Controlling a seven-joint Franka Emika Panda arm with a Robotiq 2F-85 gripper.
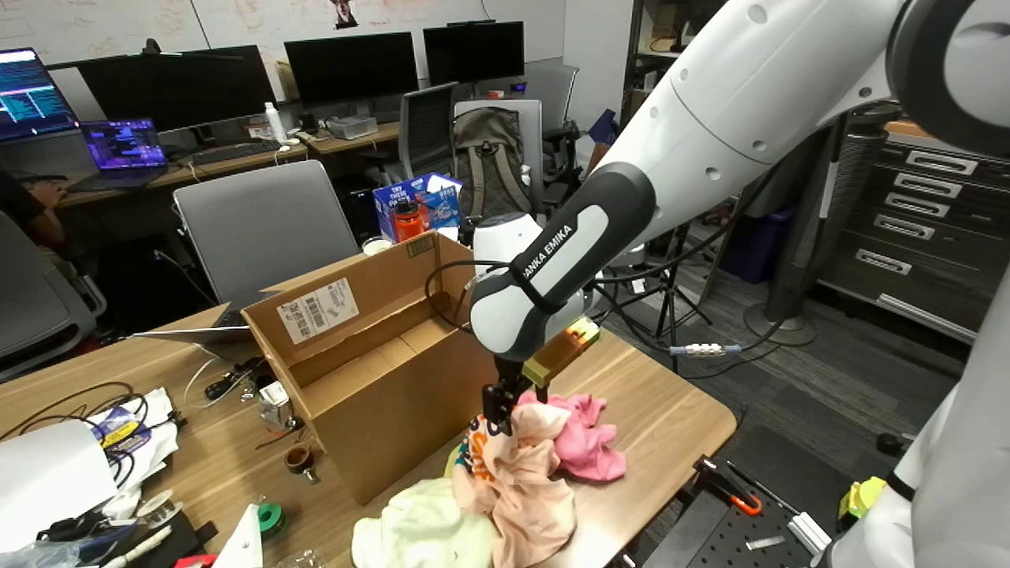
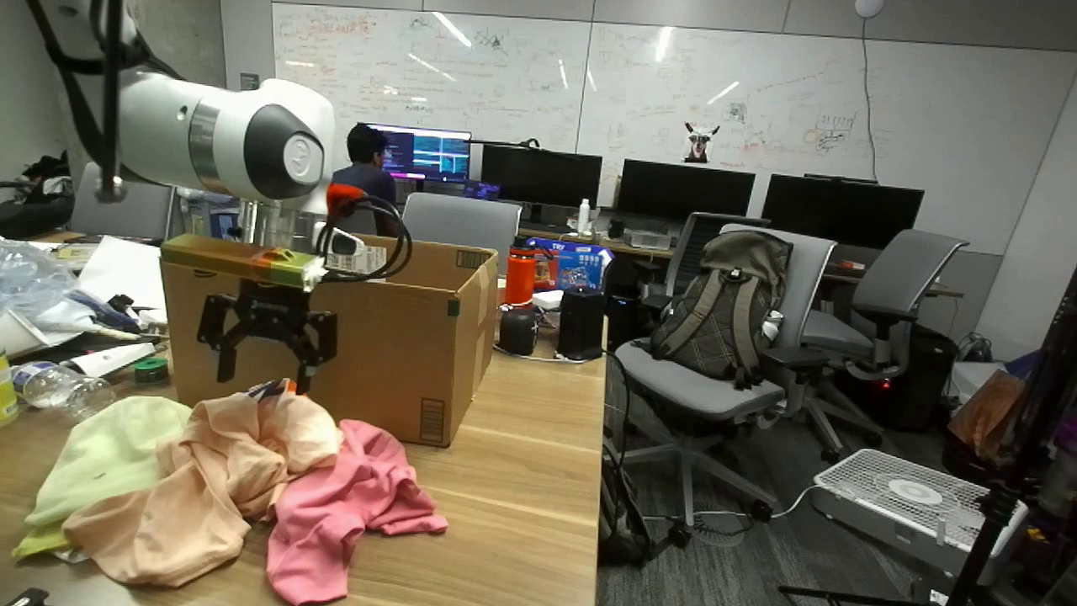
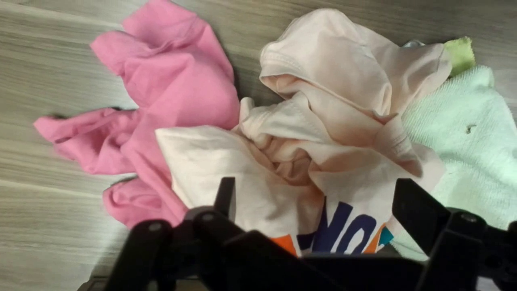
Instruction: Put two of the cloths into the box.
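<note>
A pink cloth [image 1: 588, 446] [image 2: 353, 505] [image 3: 177, 89], a peach cloth [image 1: 533, 505] [image 2: 219, 454] [image 3: 343, 52] with printed letters and a pale green cloth [image 1: 422, 527] [image 2: 109, 454] [image 3: 464, 133] lie crumpled in one pile on the table. A yellow-green corner [image 3: 460, 54] shows beside the pale green cloth. The open cardboard box [image 1: 394, 426] [image 2: 395, 353] stands right beside the pile; bare cardboard shows inside it. My gripper [image 1: 513, 410] [image 2: 265, 374] [image 3: 315, 196] points down over the peach cloth's printed end. Its fingers are wide apart with nothing held between them.
Cables, papers, a green tape roll [image 1: 271, 518] and small parts lie on the table [image 1: 655, 402] on one side of the box. A red bottle [image 2: 520, 276] and a black speaker [image 2: 582, 322] stand behind the box. The box walls rise close to the gripper.
</note>
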